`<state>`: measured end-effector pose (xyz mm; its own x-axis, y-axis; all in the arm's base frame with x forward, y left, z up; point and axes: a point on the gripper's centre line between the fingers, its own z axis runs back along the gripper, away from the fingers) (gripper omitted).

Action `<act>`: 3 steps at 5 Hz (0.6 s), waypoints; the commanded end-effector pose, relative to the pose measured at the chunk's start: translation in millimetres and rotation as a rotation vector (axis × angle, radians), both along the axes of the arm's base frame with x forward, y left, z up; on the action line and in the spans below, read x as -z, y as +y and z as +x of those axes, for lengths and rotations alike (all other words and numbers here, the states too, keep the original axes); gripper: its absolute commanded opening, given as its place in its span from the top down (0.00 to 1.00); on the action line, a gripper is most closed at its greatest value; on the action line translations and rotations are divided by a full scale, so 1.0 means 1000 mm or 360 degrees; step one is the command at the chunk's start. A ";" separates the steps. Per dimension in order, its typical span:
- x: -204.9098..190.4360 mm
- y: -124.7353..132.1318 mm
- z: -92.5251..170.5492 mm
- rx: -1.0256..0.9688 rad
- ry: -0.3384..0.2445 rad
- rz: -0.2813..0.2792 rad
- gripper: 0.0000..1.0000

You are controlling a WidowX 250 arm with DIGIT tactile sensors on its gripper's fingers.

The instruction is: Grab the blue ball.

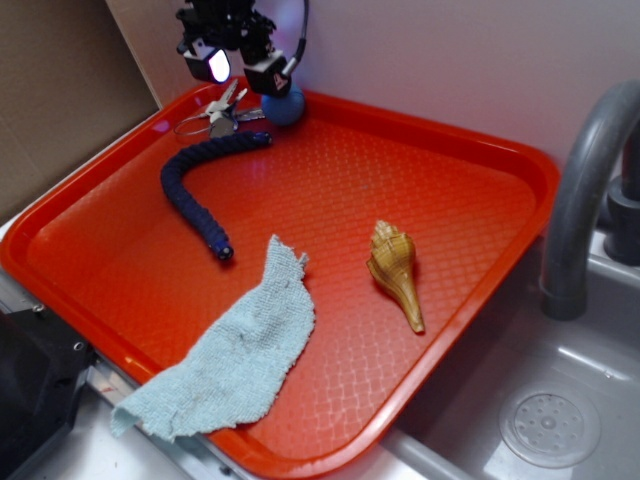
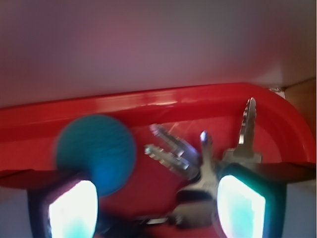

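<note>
The blue ball (image 1: 283,108) lies in the far corner of the red tray (image 1: 470,170), close to its back rim. My gripper (image 1: 243,68) hangs open just above it and a bunch of keys (image 1: 222,113). In the wrist view the blue ball (image 2: 95,151) sits ahead of the left finger (image 2: 73,210), partly outside the gap, while the keys (image 2: 198,163) lie between the jaws nearer the right finger (image 2: 241,206). Nothing is held.
A dark navy braided rope (image 1: 195,190) curves across the tray's left half. A pale blue-green cloth (image 1: 235,355) drapes over the near rim and a tan seashell (image 1: 395,270) lies at mid-right. A grey faucet (image 1: 585,190) and sink drain (image 1: 548,425) stand on the right.
</note>
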<state>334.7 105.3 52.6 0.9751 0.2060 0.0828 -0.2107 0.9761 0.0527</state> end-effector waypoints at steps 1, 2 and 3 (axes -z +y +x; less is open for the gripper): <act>-0.007 0.003 0.018 0.0073 -0.0151 0.0027 0.00; -0.005 -0.033 0.017 0.0328 -0.0150 -0.0053 0.00; -0.015 -0.060 0.009 0.0450 -0.0171 -0.0063 0.00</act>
